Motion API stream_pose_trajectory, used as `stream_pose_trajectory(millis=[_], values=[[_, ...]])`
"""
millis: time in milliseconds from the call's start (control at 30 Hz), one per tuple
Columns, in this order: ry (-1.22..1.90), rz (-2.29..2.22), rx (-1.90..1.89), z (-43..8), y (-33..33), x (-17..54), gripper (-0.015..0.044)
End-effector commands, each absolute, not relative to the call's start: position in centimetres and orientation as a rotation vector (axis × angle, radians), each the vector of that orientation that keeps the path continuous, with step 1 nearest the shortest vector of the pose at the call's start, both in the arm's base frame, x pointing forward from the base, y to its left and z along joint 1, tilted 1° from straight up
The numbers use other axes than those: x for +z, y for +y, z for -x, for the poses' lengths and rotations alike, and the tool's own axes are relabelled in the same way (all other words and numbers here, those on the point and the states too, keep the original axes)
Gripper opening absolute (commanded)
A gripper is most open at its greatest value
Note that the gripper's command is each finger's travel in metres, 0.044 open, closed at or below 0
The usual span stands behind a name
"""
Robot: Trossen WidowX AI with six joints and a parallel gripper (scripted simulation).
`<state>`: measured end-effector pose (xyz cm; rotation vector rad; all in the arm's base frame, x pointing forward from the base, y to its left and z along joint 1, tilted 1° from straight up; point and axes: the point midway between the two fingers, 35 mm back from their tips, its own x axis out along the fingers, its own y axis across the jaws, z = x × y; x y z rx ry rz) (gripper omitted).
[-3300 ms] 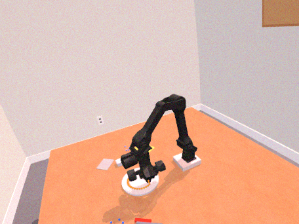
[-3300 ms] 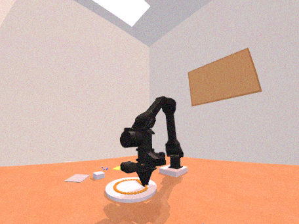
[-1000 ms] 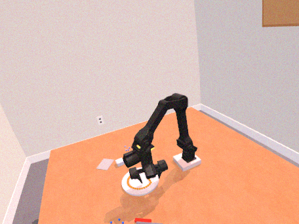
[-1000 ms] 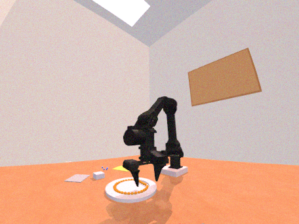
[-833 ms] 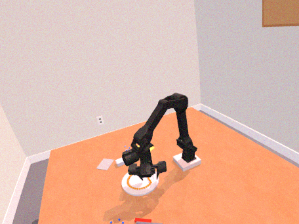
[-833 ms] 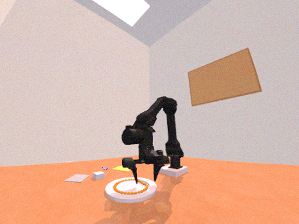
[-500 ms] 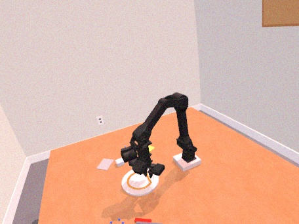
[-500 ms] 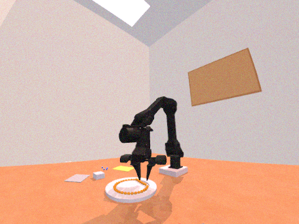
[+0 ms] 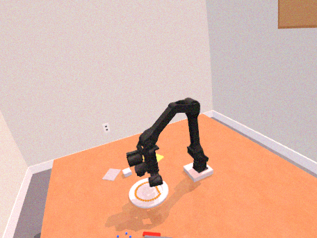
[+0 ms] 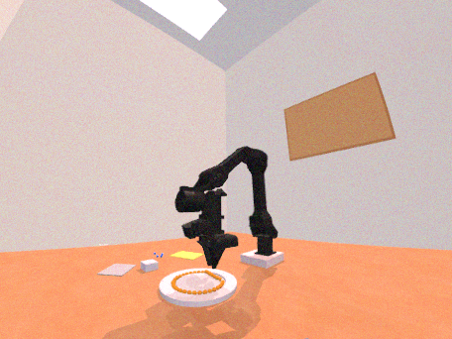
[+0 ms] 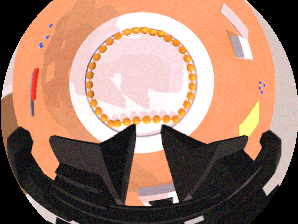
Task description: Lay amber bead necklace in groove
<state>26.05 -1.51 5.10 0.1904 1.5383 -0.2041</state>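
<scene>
The amber bead necklace (image 9: 146, 200) (image 10: 195, 291) (image 11: 140, 31) lies as a near-closed ring only partly in the groove of the round white bead board (image 9: 132, 196) (image 10: 198, 300) (image 11: 76, 90) on the orange floor. My gripper (image 9: 155, 184) (image 10: 214, 265) (image 11: 149, 132) points straight down over the edge of the board nearest the arm's base, just above the beads. Its fingers stand close together with only a narrow gap, and nothing is between them. The wrist view shows the ring's beads near the fingertips.
The arm's white base block (image 9: 198, 172) (image 10: 262, 258) stands behind the board. A small white block (image 9: 126, 171) (image 10: 149, 265), a grey sheet (image 9: 111, 174) (image 10: 117, 269) and a yellow sheet (image 9: 159, 157) (image 10: 186, 255) lie nearby. A red item (image 9: 151, 234) (image 11: 35, 90) lies at the front edge.
</scene>
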Motion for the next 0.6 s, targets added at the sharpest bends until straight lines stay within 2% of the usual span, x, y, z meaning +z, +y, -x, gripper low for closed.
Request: stream_pose_trajectory(millis=[0,167,567], values=[[1.328,-0.939,-0.936,-25.42,-4.46,6.44,0.0120],[1.233,-1.120,-1.111,-25.27,-4.93,6.63,0.0120],[1.230,-1.126,-1.117,-25.26,-4.95,6.63,0.0120]])
